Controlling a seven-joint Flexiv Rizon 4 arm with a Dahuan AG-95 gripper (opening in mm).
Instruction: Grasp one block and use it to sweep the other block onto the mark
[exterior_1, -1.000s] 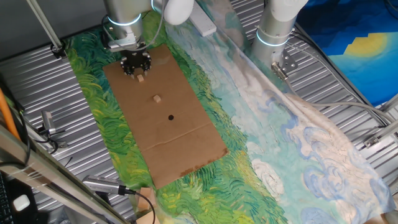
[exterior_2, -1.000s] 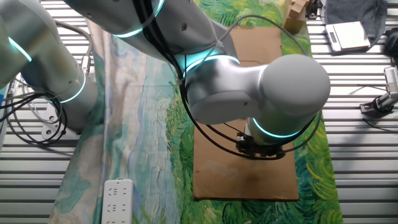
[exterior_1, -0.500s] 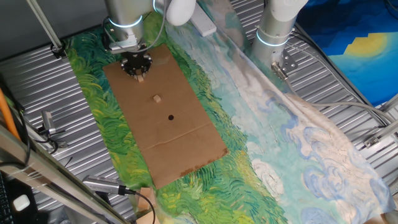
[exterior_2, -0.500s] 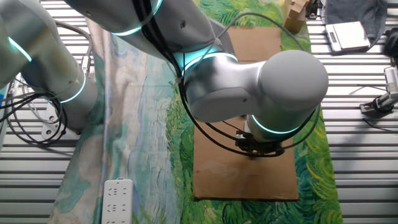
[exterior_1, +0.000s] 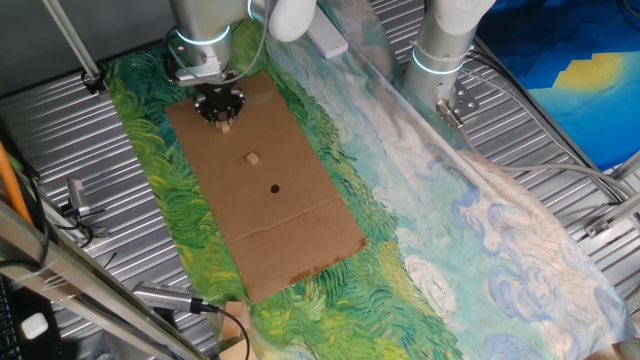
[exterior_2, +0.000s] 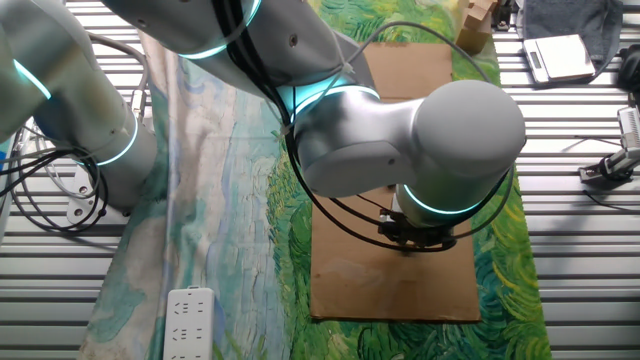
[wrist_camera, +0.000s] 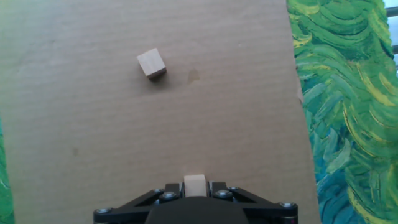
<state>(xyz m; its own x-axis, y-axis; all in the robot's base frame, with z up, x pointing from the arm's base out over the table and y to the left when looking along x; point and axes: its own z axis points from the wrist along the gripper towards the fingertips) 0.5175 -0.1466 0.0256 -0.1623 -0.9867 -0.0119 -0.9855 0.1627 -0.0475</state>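
My gripper (exterior_1: 224, 118) is shut on a small tan block (exterior_1: 226, 125) over the far end of the brown cardboard sheet (exterior_1: 300, 230). In the hand view the held block (wrist_camera: 194, 184) sits between the black fingers (wrist_camera: 163, 196). The other tan block (exterior_1: 252, 158) lies loose on the sheet, apart from the gripper, and shows in the hand view (wrist_camera: 151, 63) ahead and to the left. The mark (exterior_1: 275, 188), a small black dot, lies just beyond that block on the nearer side. The mark is out of the hand view. In the other fixed view the gripper shows below the arm (exterior_2: 440, 140).
The cardboard lies on a green and blue painted cloth (exterior_1: 420, 250) over a ribbed metal table (exterior_1: 60, 150). A second robot base (exterior_1: 440, 50) stands at the far right. A power strip (exterior_2: 190, 320) and wooden pieces (exterior_2: 477, 22) lie at the edges.
The gripper with its block has shifted very slightly over the far end of the sheet. The loose block and the mark have not moved.
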